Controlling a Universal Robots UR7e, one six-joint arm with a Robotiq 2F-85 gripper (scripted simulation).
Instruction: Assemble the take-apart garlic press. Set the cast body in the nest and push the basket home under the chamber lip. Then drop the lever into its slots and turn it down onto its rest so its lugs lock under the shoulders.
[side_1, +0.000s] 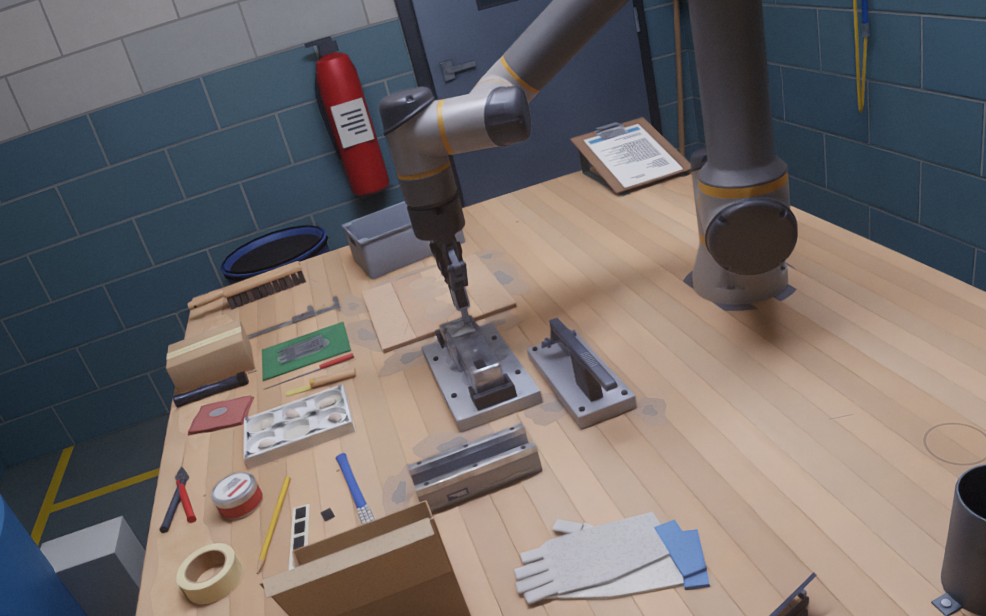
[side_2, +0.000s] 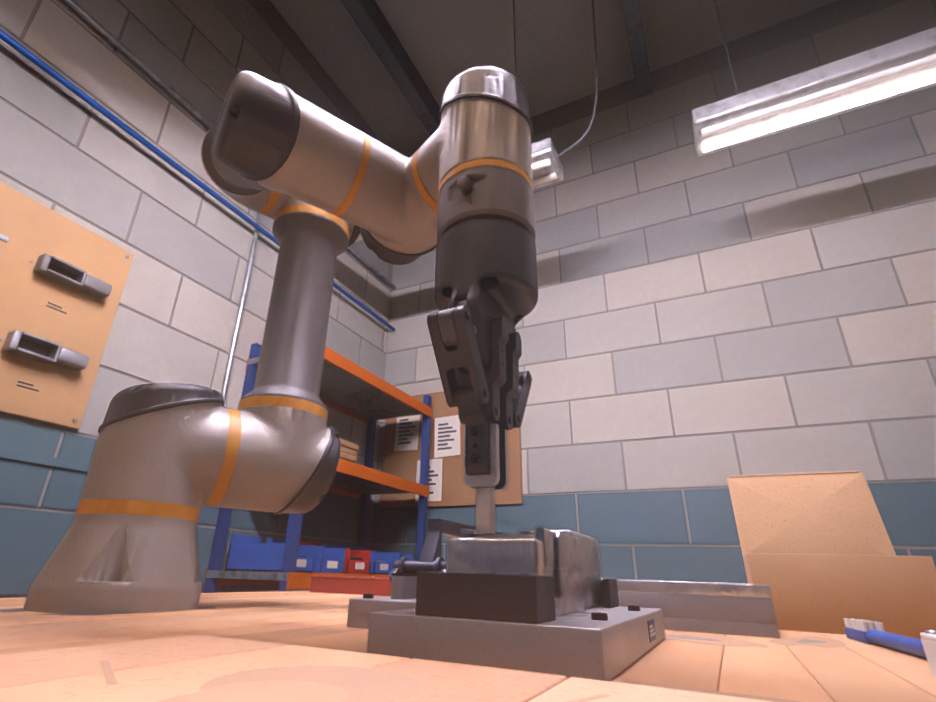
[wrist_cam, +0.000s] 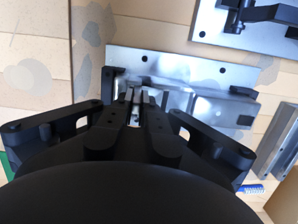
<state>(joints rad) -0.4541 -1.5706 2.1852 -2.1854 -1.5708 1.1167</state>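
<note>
I hold the basket (side_2: 485, 508) by its thin upright tab, my gripper (side_2: 484, 476) closed on it, directly above the far end of the cast body (side_1: 476, 356). The shiny cast body (side_2: 522, 558) sits in the nest (side_1: 479, 378), a grey plate with dark stops, and the tab reaches down to the body's top. The wrist camera shows the tab (wrist_cam: 136, 103) between my fingers and the body (wrist_cam: 194, 100) below. The dark lever (side_1: 581, 356) lies on its own grey stand to the right of the nest.
A thin wooden board (side_1: 436, 301) lies just behind the nest. A grey channel block (side_1: 476, 465) sits in front of it, with a cardboard box (side_1: 370, 566) nearer. A grey bin (side_1: 385, 240), hand tools and a parts tray (side_1: 298, 423) fill the left side.
</note>
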